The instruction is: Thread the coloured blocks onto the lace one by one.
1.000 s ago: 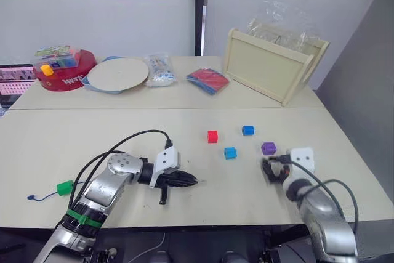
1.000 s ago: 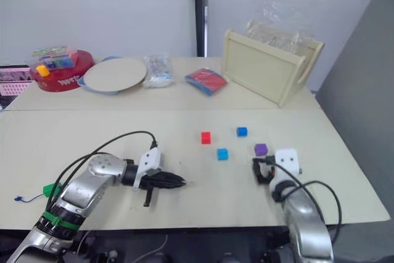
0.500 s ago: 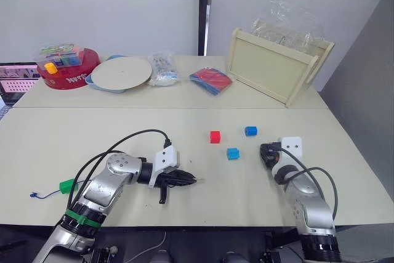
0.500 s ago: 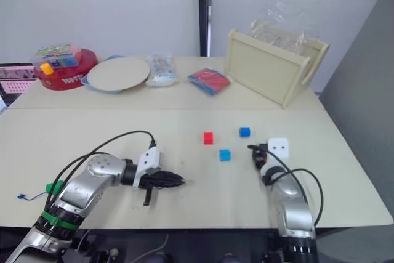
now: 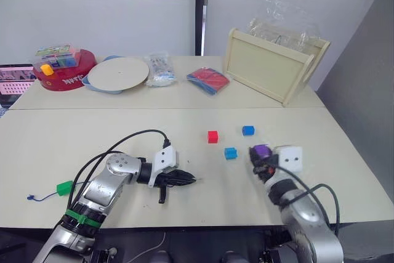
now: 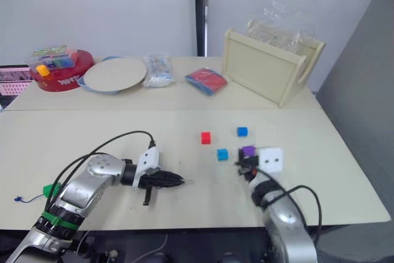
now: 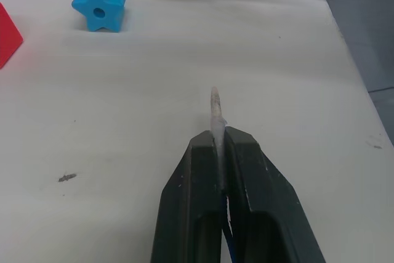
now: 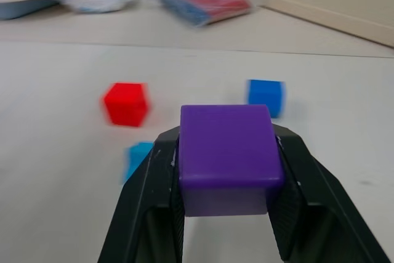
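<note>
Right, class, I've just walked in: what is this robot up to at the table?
It is threading beads. The left gripper is shut on the pale stiff tip of the thin dark-blue lace, low over the beige table. The right gripper holds the purple cube block. The green block sits near the lace's far end; the red block, dark blue block and light blue block lie loose.

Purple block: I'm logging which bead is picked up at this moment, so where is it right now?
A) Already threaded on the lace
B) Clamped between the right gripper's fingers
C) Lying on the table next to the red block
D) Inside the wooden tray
B: the purple block sits squeezed between the two black fingers of the right gripper, while the red block lies apart on the table.
</note>
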You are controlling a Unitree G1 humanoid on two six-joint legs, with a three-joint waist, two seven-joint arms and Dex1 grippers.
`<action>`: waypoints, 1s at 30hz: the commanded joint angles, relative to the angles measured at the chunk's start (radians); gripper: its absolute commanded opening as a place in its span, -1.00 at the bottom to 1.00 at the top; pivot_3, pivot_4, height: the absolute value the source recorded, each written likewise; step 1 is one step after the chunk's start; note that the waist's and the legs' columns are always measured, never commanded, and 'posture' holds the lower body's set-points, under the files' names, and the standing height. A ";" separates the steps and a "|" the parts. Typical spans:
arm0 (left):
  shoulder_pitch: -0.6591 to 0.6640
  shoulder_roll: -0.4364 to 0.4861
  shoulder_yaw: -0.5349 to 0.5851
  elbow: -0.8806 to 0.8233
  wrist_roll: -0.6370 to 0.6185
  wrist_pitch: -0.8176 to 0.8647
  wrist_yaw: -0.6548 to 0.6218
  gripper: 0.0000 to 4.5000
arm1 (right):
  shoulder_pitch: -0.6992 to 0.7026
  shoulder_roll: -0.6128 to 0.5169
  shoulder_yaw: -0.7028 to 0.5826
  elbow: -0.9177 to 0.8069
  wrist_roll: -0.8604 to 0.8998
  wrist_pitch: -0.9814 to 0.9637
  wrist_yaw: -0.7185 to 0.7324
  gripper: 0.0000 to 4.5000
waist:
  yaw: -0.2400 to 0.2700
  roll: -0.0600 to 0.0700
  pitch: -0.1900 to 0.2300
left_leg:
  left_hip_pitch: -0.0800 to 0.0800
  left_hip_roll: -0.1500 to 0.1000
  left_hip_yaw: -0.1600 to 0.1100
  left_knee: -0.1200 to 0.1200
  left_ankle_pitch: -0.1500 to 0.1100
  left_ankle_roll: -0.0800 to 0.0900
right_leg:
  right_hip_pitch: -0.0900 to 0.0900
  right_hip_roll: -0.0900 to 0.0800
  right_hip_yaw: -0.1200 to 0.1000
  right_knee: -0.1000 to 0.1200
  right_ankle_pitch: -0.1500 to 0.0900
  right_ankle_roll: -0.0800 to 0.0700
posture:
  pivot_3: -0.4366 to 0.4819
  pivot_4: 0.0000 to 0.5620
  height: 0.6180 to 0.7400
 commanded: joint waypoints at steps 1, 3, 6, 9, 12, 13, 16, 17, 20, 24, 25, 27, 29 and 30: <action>-0.013 -0.004 0.006 -0.008 -0.001 -0.021 -0.008 -1.00 | 0.038 -0.008 0.118 -0.082 -0.001 0.031 0.021 -0.47 | 0.000 0.000 0.000 | 0.000 0.000 0.000 0.000 0.000 0.000 | 0.000 0.000 0.000 0.000 0.000 0.000 | -0.05 -0.47 1.00; -0.017 -0.007 0.004 -0.010 -0.002 -0.017 -0.008 -1.00 | 0.037 0.023 0.135 -0.031 0.002 0.020 0.003 -0.47 | 0.000 0.000 0.000 | 0.000 0.000 0.000 0.000 0.000 0.000 | 0.000 0.000 0.000 0.000 0.000 0.000 | -0.05 -0.47 1.00; -0.020 -0.009 0.002 -0.014 0.000 -0.012 -0.008 -1.00 | 0.013 0.035 0.147 0.052 -0.019 0.027 -0.007 -0.47 | 0.000 0.000 0.000 | 0.000 0.000 0.000 0.000 0.000 0.000 | 0.000 0.000 0.000 0.000 0.000 0.000 | -0.05 -0.47 1.00; -0.020 -0.008 0.004 -0.017 -0.001 -0.008 -0.008 -1.00 | -0.010 0.050 0.168 0.134 -0.034 0.039 -0.014 -0.47 | 0.001 0.000 0.000 | 0.000 0.000 0.000 0.000 0.000 0.000 | 0.000 0.000 0.000 0.000 0.000 0.000 | -0.05 -0.47 1.00; -0.019 -0.004 0.007 -0.016 -0.002 -0.007 -0.010 -1.00 | -0.026 0.071 0.170 0.184 -0.039 0.042 -0.027 -0.47 | 0.000 0.000 0.000 | 0.000 0.000 0.000 0.000 0.000 0.000 | 0.000 0.000 0.000 0.000 0.000 0.000 | -0.05 -0.47 1.00; -0.017 -0.002 0.008 -0.018 -0.002 -0.006 -0.011 -1.00 | -0.026 0.076 0.170 0.189 -0.040 0.041 -0.028 -0.47 | -0.001 0.000 0.000 | 0.000 0.000 0.000 0.000 0.000 0.000 | 0.000 0.000 0.000 0.000 0.000 0.000 | -0.05 -0.47 1.00; -0.010 0.003 0.012 -0.023 -0.003 -0.006 -0.009 -1.00 | -0.020 0.084 0.168 0.186 -0.035 0.038 -0.029 0.08 | -0.001 0.000 0.000 | 0.001 0.000 0.000 0.000 0.000 0.000 | 0.000 0.000 0.000 0.001 0.000 0.000 | -0.05 -0.47 1.00; -0.006 0.006 0.014 -0.025 -0.004 -0.006 -0.009 -1.00 | -0.017 0.082 0.164 0.177 -0.033 0.032 -0.025 0.25 | -0.001 0.000 0.000 | 0.001 0.000 0.000 0.000 0.000 0.000 | 0.000 0.000 0.000 0.001 0.000 0.000 | -0.05 -0.47 1.00; 0.005 0.016 0.022 -0.035 -0.008 -0.001 -0.006 -1.00 | -0.019 0.054 0.126 0.113 -0.010 0.028 0.004 0.73 | 0.000 0.000 0.000 | 0.001 0.000 0.000 0.000 0.000 0.000 | 0.000 0.000 0.000 0.001 0.000 0.000 | -0.05 -0.47 1.00; 0.012 0.029 0.031 -0.047 -0.012 0.012 0.000 -1.00 | -0.070 -0.098 0.039 -0.031 0.110 0.115 0.160 0.99 | 0.004 0.000 0.000 | 0.000 -0.001 0.000 0.001 0.000 0.000 | 0.000 -0.001 0.000 0.000 0.000 0.000 | -0.05 -0.47 1.00; 0.013 0.032 0.032 -0.051 -0.014 0.014 0.001 -1.00 | -0.090 -0.132 0.013 -0.043 0.157 0.146 0.198 0.99 | 0.003 0.000 0.000 | 0.000 0.000 0.000 0.001 0.000 0.000 | 0.000 -0.001 0.000 0.000 0.000 0.000 | -0.05 -0.47 1.00; 0.023 0.043 0.041 -0.072 -0.021 0.025 0.001 -1.00 | -0.152 -0.236 -0.053 -0.046 0.291 0.230 0.323 0.99 | 0.002 0.000 0.000 | 0.000 0.000 -0.001 0.001 0.000 0.000 | 0.001 0.000 -0.001 0.001 0.000 0.000 | -0.05 -0.47 1.00; 0.035 0.054 0.051 -0.100 -0.032 0.042 0.001 -1.00 | -0.214 -0.358 -0.088 -0.014 0.388 0.283 0.473 0.99 | -0.001 0.000 0.000 | 0.001 0.000 0.000 0.001 0.000 0.000 | 0.001 0.000 -0.001 0.000 0.000 0.000 | -0.05 -0.47 1.00; 0.041 0.060 0.056 -0.115 -0.040 0.051 0.001 -1.00 | -0.250 -0.403 -0.094 0.018 0.419 0.295 0.530 0.99 | -0.001 0.000 0.000 | 0.000 0.000 0.000 0.001 0.000 0.000 | 0.001 0.000 0.000 0.000 0.000 0.000 | -0.05 -0.47 1.00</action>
